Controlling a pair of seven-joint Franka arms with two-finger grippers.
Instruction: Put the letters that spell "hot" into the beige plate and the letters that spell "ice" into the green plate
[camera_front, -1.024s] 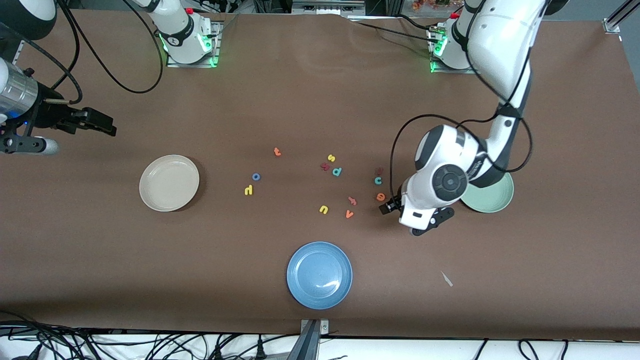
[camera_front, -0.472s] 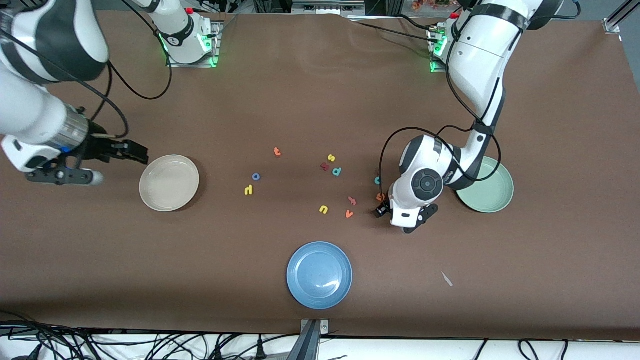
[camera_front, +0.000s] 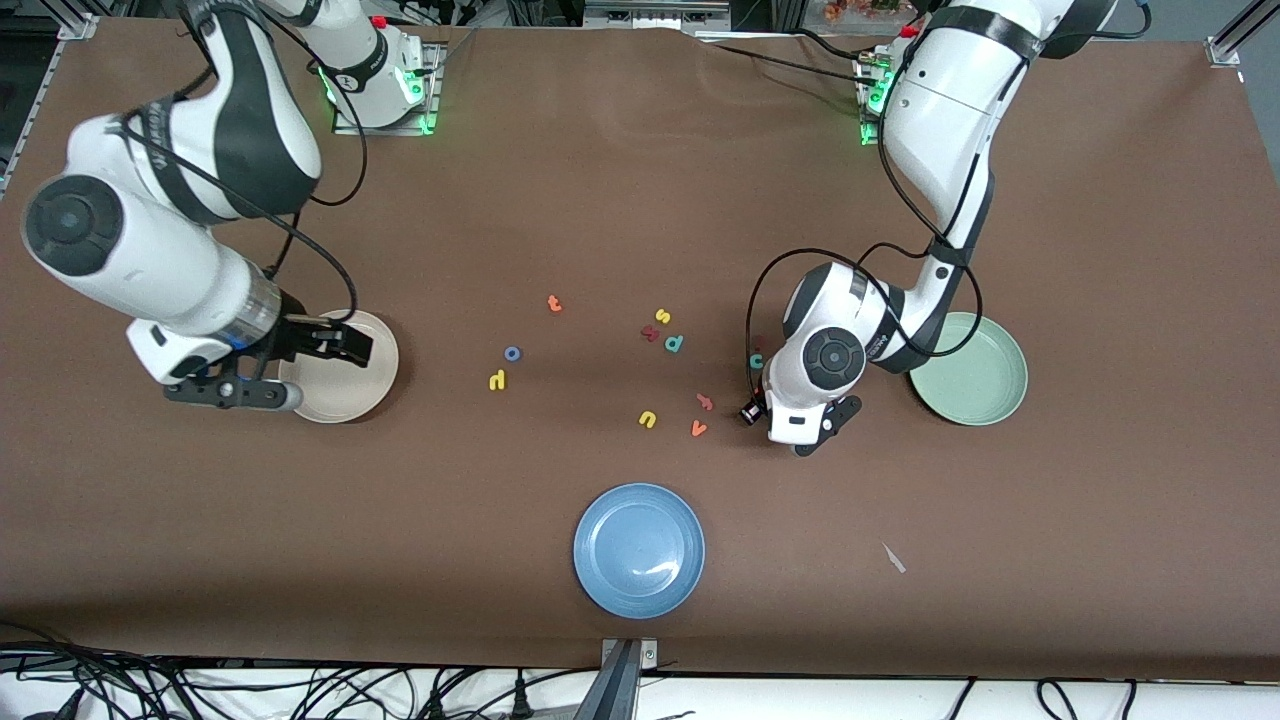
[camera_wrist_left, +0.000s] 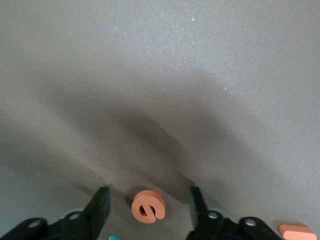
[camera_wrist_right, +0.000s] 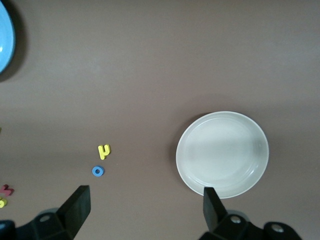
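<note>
Left wrist view: orange e between left gripper fingers.

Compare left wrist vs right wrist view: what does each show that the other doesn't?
Left wrist only: the orange e on the table between the left gripper's open fingers, apart from both; an orange piece at the frame edge.

Right wrist only: the beige plate, empty, the yellow h, the blue o, an edge of the blue plate, and the right gripper, fingers open, above the table.

Both: the brown table and no letter gripped.
</note>
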